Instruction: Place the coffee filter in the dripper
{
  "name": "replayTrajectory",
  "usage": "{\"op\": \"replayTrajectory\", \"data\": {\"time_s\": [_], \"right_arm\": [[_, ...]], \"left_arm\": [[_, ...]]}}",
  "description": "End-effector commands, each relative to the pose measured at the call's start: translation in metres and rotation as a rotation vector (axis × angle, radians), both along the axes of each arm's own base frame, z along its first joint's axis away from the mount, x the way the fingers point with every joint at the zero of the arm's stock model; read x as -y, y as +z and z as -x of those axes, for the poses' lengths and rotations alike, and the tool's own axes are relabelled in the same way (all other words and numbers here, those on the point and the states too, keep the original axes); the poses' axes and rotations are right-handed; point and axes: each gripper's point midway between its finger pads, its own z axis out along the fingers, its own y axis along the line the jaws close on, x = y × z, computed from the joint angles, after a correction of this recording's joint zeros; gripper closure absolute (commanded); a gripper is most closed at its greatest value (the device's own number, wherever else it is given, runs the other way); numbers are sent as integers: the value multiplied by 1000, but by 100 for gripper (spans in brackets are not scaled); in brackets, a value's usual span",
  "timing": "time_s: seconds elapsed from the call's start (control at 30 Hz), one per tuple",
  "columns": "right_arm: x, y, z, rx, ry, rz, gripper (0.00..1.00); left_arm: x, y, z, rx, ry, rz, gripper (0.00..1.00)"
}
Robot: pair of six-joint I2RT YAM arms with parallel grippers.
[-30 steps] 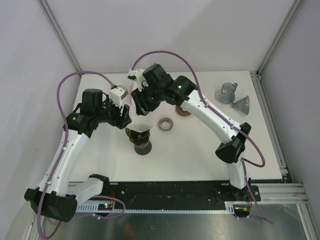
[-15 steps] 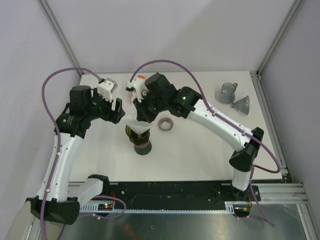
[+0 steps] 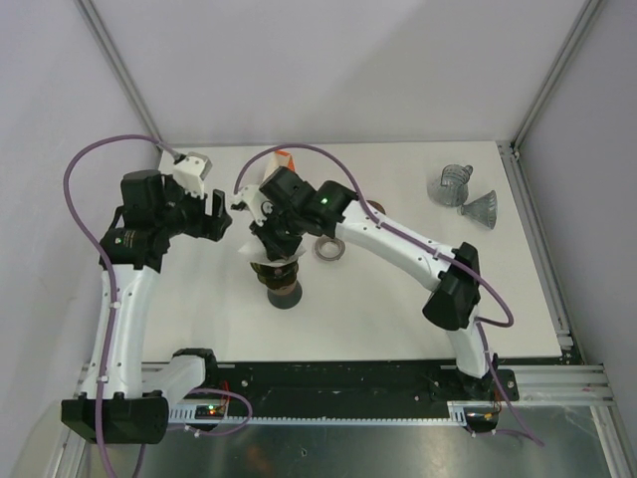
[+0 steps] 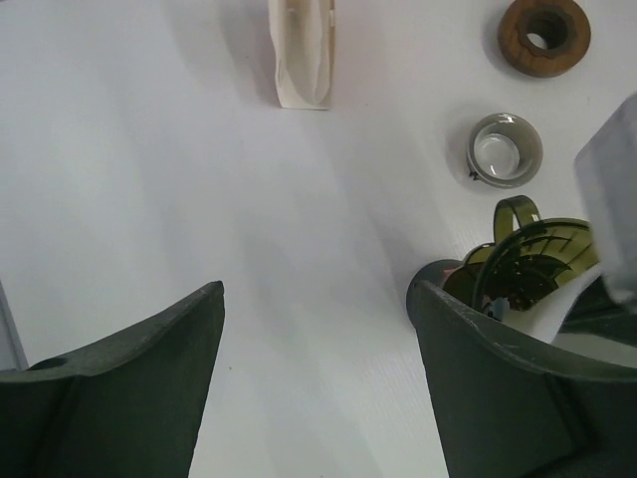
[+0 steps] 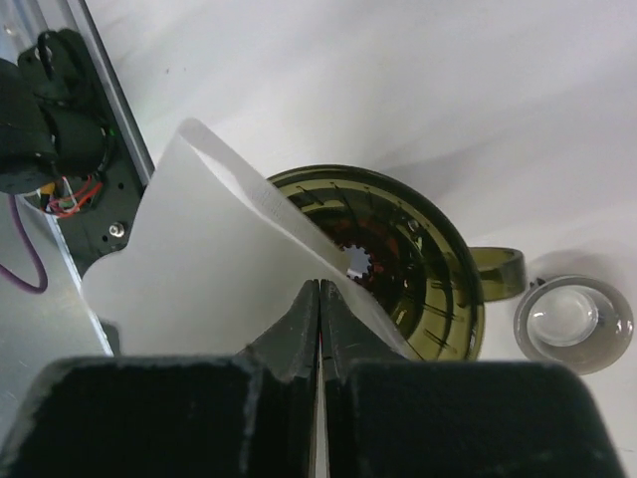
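Our right gripper [image 5: 318, 291] is pinched tight on the filter [image 5: 214, 269], and we hold it tilted just above the dripper [image 5: 423, 264], where it partly covers the rim. Our left gripper [image 4: 318, 299] stands wide and empty beside the dripper, over the table [image 4: 149, 149].

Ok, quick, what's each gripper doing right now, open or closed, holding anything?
Left gripper: open, holding nothing.
Right gripper: closed, pinching the coffee filter over the dripper.
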Motion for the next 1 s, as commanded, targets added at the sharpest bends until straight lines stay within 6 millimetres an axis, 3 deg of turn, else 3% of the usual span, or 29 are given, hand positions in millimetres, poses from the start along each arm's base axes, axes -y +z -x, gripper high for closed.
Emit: {"op": "replayTrajectory", "data": {"time_s": [0.0, 0.63, 0.8, 0.97], "right_arm": [[-6, 7, 5, 30, 49, 8, 100], [3, -69, -2, 68, 12, 281, 100], [1, -74, -1, 62, 12, 300, 100], [-6, -56, -4, 82, 8, 251, 100]], "left_arm": [[-8, 8, -4, 37, 8, -9, 19], [-15, 6, -9, 36, 39, -8, 19], [-15, 4, -9, 32, 34, -4, 19], [-9, 2, -8, 20, 20, 23, 21]]}}
